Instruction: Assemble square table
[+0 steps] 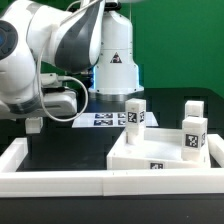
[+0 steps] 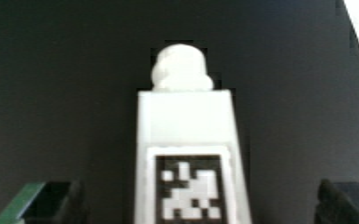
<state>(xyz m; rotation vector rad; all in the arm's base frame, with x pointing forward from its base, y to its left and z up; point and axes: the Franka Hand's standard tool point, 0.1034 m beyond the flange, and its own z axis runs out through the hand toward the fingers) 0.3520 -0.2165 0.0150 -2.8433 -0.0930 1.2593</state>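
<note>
In the exterior view the square slab lies flat on the black surface at the exterior view's right, hemmed by the long white rail. Three tagged legs stand upright on it: one near its back left corner, two toward the right. The marker board lies behind. The gripper hangs low at the left, well apart from the slab. In the wrist view a fourth leg lies on the dark surface between the two fingertips, whose jaws stand wide, touching nothing.
</note>
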